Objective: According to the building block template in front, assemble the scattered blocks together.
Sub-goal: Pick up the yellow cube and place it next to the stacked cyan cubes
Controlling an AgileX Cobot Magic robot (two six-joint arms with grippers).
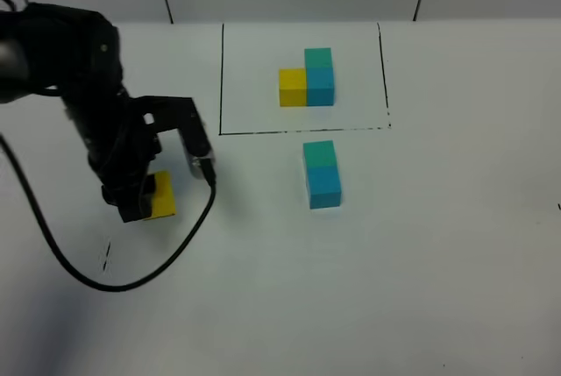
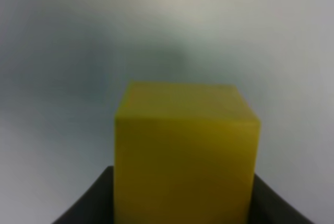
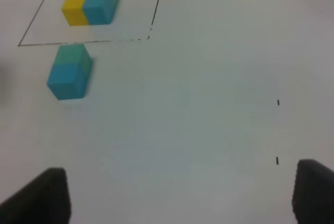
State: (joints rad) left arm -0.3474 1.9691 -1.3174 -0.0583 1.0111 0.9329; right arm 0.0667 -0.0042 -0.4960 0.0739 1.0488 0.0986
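My left gripper [image 1: 147,201] is shut on the yellow cube [image 1: 163,197] at the left of the table. In the left wrist view the yellow cube [image 2: 185,156] fills the space between the dark fingers [image 2: 86,205]. I cannot tell whether it rests on the table or hangs just above it. The teal-green cube [image 1: 319,154] and the sky-blue cube [image 1: 324,188] touch in a line just outside the frame's front edge, seen also as teal-green cube [image 3: 72,57] and sky-blue cube [image 3: 65,83]. The template [image 1: 308,78] lies inside the black rectangle. My right gripper [image 3: 182,198] is open over bare table.
The black drawn frame [image 1: 302,131] borders the template [image 3: 90,6]. A black cable [image 1: 131,284] loops from the left arm across the white table. Short black marks [image 3: 277,102] sit on the table to the right of the cubes.
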